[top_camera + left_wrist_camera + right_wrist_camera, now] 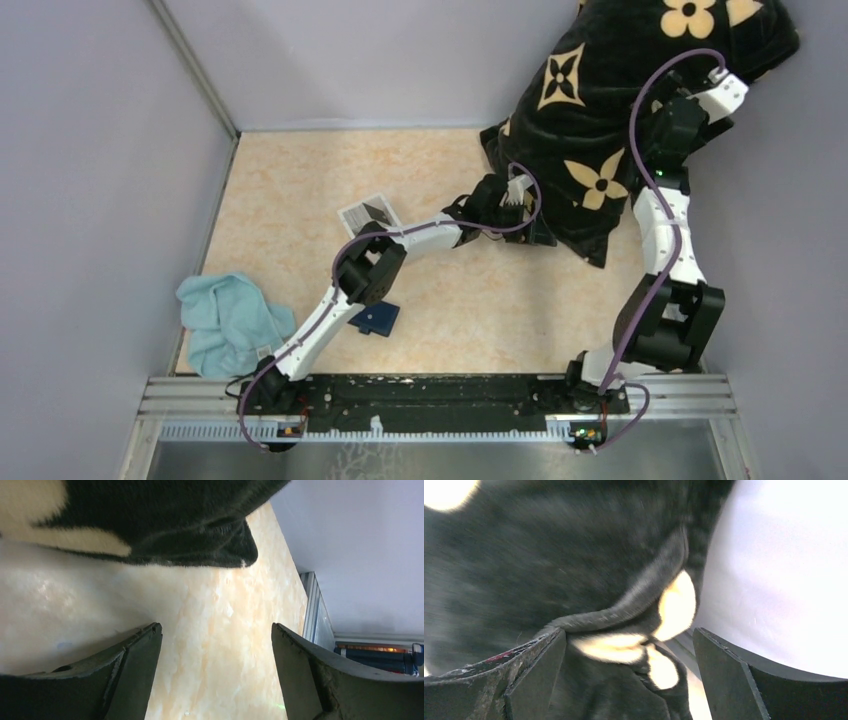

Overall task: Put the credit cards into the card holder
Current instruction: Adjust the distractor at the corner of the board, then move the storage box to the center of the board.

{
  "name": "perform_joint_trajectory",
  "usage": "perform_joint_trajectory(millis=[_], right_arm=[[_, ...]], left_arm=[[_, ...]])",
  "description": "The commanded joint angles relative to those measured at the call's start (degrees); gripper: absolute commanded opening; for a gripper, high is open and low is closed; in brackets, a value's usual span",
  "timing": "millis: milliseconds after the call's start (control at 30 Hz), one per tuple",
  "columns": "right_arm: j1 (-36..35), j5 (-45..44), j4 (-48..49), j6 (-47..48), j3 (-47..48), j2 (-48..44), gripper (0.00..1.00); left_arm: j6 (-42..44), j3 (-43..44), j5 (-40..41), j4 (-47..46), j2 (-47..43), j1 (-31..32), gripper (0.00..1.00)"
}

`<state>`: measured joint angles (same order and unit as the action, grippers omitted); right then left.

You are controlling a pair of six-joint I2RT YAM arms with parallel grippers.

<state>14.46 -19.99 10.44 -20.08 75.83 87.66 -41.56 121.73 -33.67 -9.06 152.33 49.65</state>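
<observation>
The card holder (378,319), a small navy wallet, lies on the table near the front, partly under my left arm's elbow. One dark credit card (376,210) rests on a white rectangular tray (358,214) mid-table; other cards do not show. My left gripper (528,224) (216,630) is open over bare table, just short of the edge of a black blanket (590,110) (190,535). My right gripper (678,128) (629,635) hangs open over the blanket (574,570) at the back right, with a fold of the fabric showing between its fingers.
The black blanket with cream flowers is heaped in the back right corner against the wall. A teal cloth (228,322) lies at the left front edge. Grey walls close in the left, back and right sides.
</observation>
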Motion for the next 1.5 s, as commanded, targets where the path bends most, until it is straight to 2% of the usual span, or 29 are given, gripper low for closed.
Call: perform_joint_trajectory(millis=[0, 267, 500, 600, 700, 767, 800, 867, 933, 1000, 1067, 1167, 1233, 1300, 1333, 1433, 1467], right_arm=[[-0.40, -2.14, 6.83, -1.10, -0.97, -8.73, 0.98], [-2.66, -4.03, 3.64, -2.38, -7.57, -17.13, 0.98], [-13.24, -3.85, -0.38, 3.82, -9.84, -23.58, 0.99], [-17.46, -2.81, -3.44, 6.29, -11.44, -26.93, 0.99], [-20.16, 2.58, -5.50, 7.83, -13.86, -30.90, 0.99], [-22.73, 4.81, -5.91, 9.44, -16.13, -33.71, 0.99], [-24.24, 5.27, -6.26, 10.20, -17.09, -34.74, 0.99], [-28.11, 5.20, -7.20, 13.35, -18.96, -36.30, 0.99], [-34.45, 2.89, -6.48, 17.02, -20.84, -36.43, 0.99], [-39.23, 0.61, -3.82, 19.78, -23.08, -35.98, 0.99], [-40.83, 3.51, -1.33, 20.41, -24.82, -34.96, 0.99], [-40.91, 7.25, -2.53, 18.56, -23.57, -30.97, 0.99], [-40.92, 9.30, -3.14, 17.29, -22.51, -27.95, 0.99], [-40.92, 12.09, -1.66, 15.90, -22.47, -25.99, 0.99], [-40.96, 13.38, -0.17, 15.19, -23.01, -25.41, 0.99], [-40.91, 18.16, 2.07, 13.06, -23.21, -22.53, 0.99], [-40.94, 19.57, 2.22, 12.60, -22.69, -21.28, 0.99]], left_arm=[[2.26, -5.27, 1.32, 0.92, -5.57, 0.81, 0.87], [4.82, -9.04, 3.27, 2.82, -10.51, 1.95, 0.87], [9.05, -17.55, 8.38, 4.67, -19.41, 2.90, 0.88], [11.43, -25.29, 14.42, 4.47, -26.51, 3.25, 0.89], [14.07, -33.80, 21.65, 3.50, -34.34, 4.12, 0.91], [16.29, -38.91, 28.09, 2.56, -38.99, 5.06, 0.94], [17.25, -41.03, 31.20, 2.48, -40.97, 5.65, 0.98], [18.85, -45.04, 38.67, 2.80, -45.55, 6.98, 0.99], [20.15, -49.88, 47.62, 2.13, -49.86, 8.46, 1.00], [22.72, -56.67, 54.71, -4.08, -54.63, 9.19, 1.00], [26.25, -65.01, 57.09, -12.26, -58.93, 9.22, 1.00], [31.51, -72.19, 59.90, -22.39, -63.50, 8.65, 1.00], [28.53, -73.22, 65.39, -21.47, -65.21, 7.37, 1.00], [20.56, -72.40, 72.82, -15.36, -66.87, 6.96, 1.00], [18.69, -72.19, 73.57, -12.41, -67.90, 6.47, 1.00], [20.67, -72.71, 64.51, -9.03, -71.90, 2.25, 1.00], [20.42, -73.10, 64.18, -7.53, -73.55, 0.95, 0.98]])
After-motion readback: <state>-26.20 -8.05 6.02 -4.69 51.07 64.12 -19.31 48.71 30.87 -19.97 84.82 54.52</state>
